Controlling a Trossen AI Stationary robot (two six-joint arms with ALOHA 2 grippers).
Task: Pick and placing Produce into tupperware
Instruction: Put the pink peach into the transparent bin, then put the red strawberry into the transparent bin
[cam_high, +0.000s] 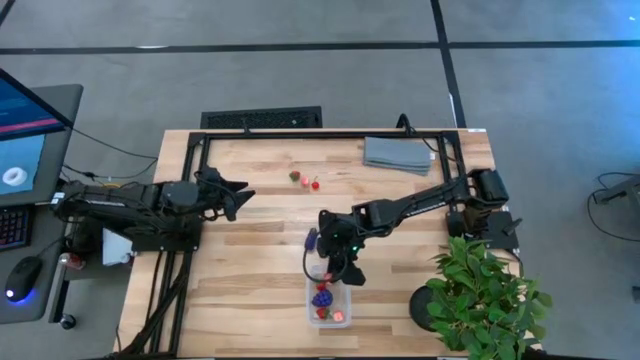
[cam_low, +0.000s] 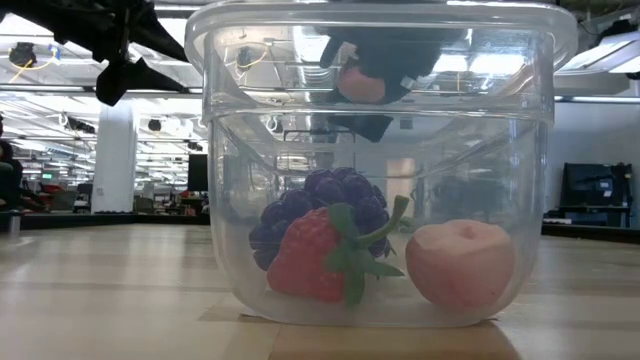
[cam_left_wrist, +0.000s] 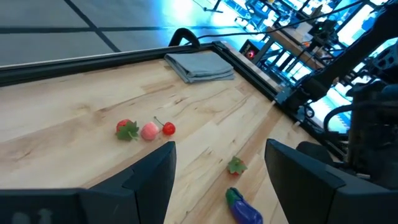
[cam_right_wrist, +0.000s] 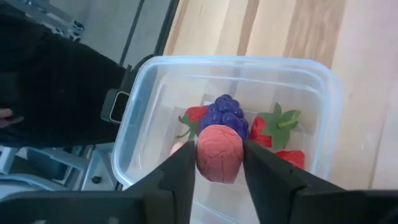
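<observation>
Right gripper (cam_right_wrist: 217, 163) over the tub (cam_right_wrist: 323, 118), jaws clamped on a round pink fruit (cam_right_wrist: 218, 152), one finger (cam_right_wrist: 180, 177) against each side. Directly under the fruit, inside the tub: a purple berry cluster (cam_right_wrist: 222, 113), strawberries with green leaves (cam_right_wrist: 273, 127), another pink piece (cam_right_wrist: 179, 148) near the wall. From table level: held pink fruit (cam_low: 362, 84) hanging above the rim of the tub (cam_low: 230, 45), not yet lowered in; on the tub floor a strawberry (cam_low: 310, 255) in front of the purple cluster (cam_low: 340, 195), a pale pink piece (cam_low: 460, 262) beside them, all close together. From above: right gripper (cam_high: 338, 268) just over the near-edge tub (cam_high: 330, 303), right arm stretched across from the table's right side.

Left gripper (cam_high: 236, 196) at the table's left, hovering clear of everything, jaws spread wide and empty, fingers (cam_left_wrist: 149, 177) well apart. Ahead of it on the wood: a strawberry (cam_left_wrist: 127, 129), a pink piece (cam_left_wrist: 149, 130) and a small red piece (cam_left_wrist: 168, 129) in a tight row; nearer, a small green, leafy piece (cam_left_wrist: 236, 165) and an elongated purple piece (cam_left_wrist: 242, 208) just beside it.

Farther out: folded grey cloth (cam_high: 400, 154) near the far right corner; green plant (cam_high: 485, 295) at the near right corner.
</observation>
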